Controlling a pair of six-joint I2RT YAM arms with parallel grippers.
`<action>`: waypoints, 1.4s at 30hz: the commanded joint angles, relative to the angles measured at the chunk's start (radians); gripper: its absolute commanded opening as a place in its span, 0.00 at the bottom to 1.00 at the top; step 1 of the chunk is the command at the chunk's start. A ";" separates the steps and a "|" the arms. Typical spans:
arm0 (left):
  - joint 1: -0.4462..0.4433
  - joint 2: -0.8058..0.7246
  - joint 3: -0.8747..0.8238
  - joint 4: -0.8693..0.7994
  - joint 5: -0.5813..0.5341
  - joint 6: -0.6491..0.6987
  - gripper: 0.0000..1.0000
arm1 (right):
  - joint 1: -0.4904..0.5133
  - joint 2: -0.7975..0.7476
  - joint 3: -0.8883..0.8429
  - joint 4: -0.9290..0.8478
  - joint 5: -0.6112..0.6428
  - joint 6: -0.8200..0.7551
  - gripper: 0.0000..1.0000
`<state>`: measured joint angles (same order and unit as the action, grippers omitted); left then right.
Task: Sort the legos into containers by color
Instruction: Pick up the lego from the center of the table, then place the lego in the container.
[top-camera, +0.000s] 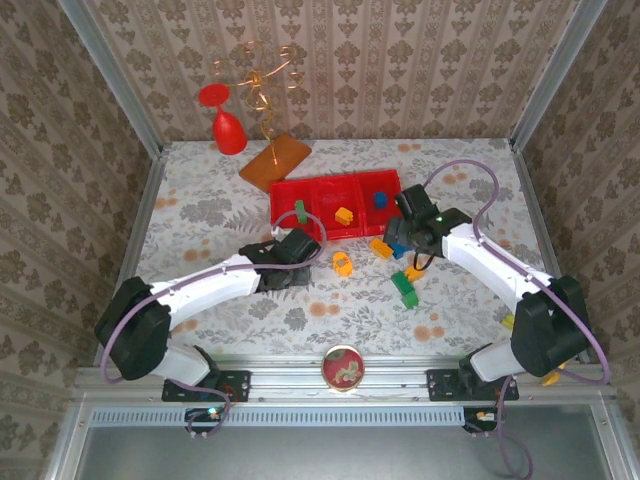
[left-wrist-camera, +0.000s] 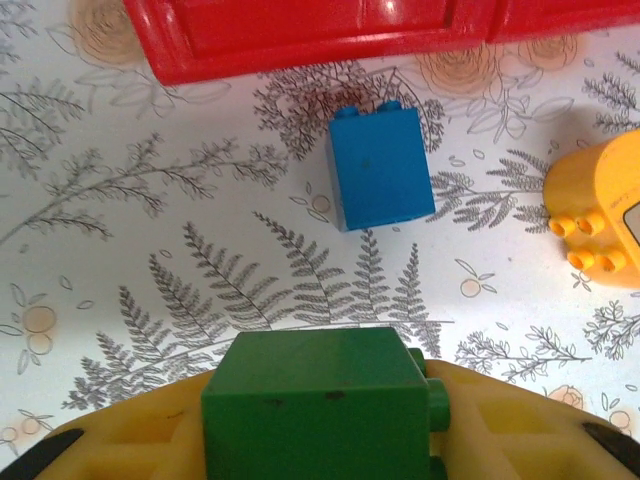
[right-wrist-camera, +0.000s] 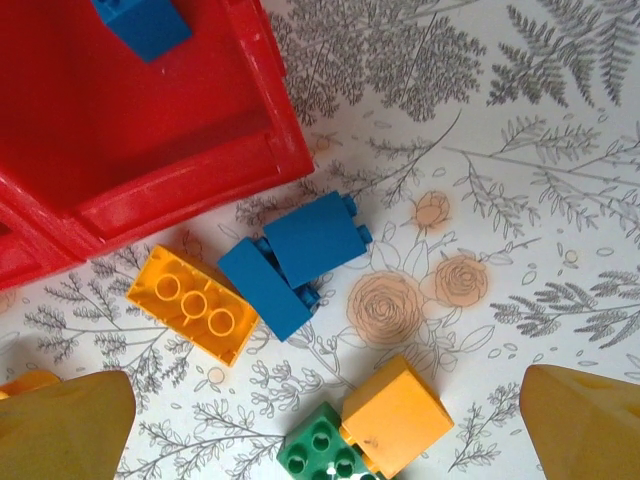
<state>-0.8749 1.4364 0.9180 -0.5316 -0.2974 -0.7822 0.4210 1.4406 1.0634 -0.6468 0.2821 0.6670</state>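
The table (top-camera: 200, 225) is flat and covered with a pale matte cloth printed with grey ferns and small orange flowers. Toward its far side lies the red tray (top-camera: 320, 188), a shallow rectangle of glossy moulded plastic, divided by raised rims into three square compartments. A green lego (top-camera: 299, 212) is noted in the left compartment, an orange-yellow lego (top-camera: 344, 215) in the middle one and a blue lego (right-wrist-camera: 140, 25) in the right one. The left gripper (left-wrist-camera: 325, 450), with yellow fingers, is clamped on a held green brick (left-wrist-camera: 320, 400), which is smooth-faced, boxy and has round studs on one side. Just beyond it, a lone blue brick (left-wrist-camera: 380, 170) lies on the cloth near the tray's front wall, and an orange-yellow studded brick (left-wrist-camera: 600, 215) is seen to its right. The right gripper (right-wrist-camera: 320, 410) is spread wide, with nothing between its yellow fingers (right-wrist-camera: 60, 430). Below it, loose on the cloth just outside the tray corner, two blue bricks (right-wrist-camera: 300, 260) lie touching. An orange-yellow hollow-bottomed brick (right-wrist-camera: 190, 305) is just beside them. Nearer, an orange-yellow cube (right-wrist-camera: 395, 415) touches a green studded brick (right-wrist-camera: 320, 455).
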 joint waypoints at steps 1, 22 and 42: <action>0.011 -0.021 0.033 -0.024 -0.068 0.046 0.40 | 0.017 -0.034 -0.018 0.027 -0.013 0.028 1.00; 0.249 -0.004 0.184 0.162 0.031 0.333 0.39 | 0.080 -0.043 -0.020 0.001 0.006 0.073 1.00; 0.345 0.182 0.314 0.196 0.146 0.422 0.40 | 0.107 0.019 0.036 -0.030 0.006 0.091 1.00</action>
<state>-0.5411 1.5986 1.1896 -0.3496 -0.1776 -0.3939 0.5182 1.4410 1.0679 -0.6392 0.2768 0.7376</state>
